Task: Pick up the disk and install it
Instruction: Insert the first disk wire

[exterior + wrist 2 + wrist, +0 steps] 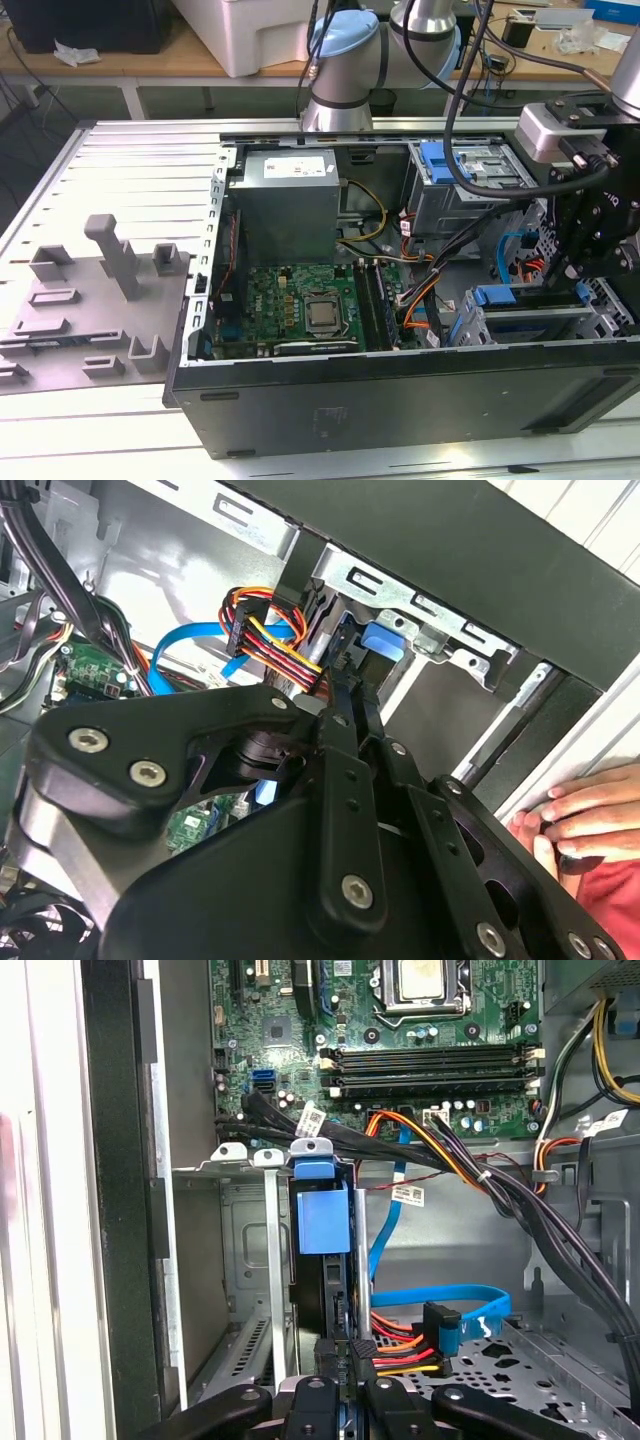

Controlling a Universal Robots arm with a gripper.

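Installation is in hand: the flat disk edged by a blue plastic bracket (322, 1222) stands on edge in a slot of the silver sheet-metal drive cage (468, 330), at the lower right of the exterior view. The black linkage gripper (345, 1352) is clamped on its near edge. Seating it, I judge, calls for a straight push along the slot, clear of the orange-and-red cable bundle (400, 1358) just beside.
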